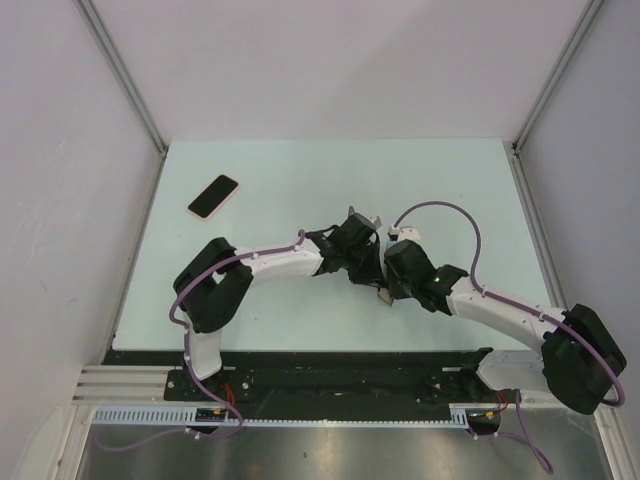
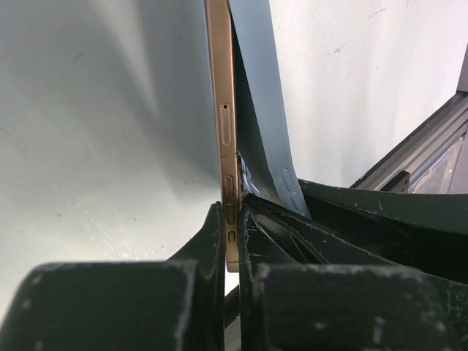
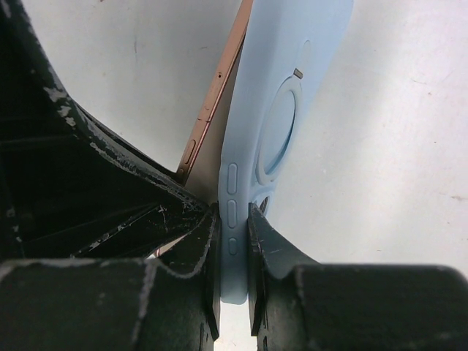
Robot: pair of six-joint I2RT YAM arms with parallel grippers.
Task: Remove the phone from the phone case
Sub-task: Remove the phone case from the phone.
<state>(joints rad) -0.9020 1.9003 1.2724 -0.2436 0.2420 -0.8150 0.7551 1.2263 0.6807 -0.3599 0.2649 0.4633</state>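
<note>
Separating phone [image 2: 221, 110] from case [image 3: 270, 131], above the table [image 1: 280, 170] centre.
Left gripper [image 2: 232, 219] is pinching the phone's edge, right gripper [image 3: 232, 227] is clamping the case; next probably calls for pulling them apart.

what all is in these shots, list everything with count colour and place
slim gold-edged phone: 1, gold, mid-table, pinched in left end effector
soft light blue phone case: 1, pale blue, splayed away from that phone, pinched in right end effector
pink-rimmed black-screen phone: 1, pink and black, flat on table's far left
flat pale green table: 1, pale green, under everything
white and black robot arms: 2, purple cables, meeting mid-table
</note>
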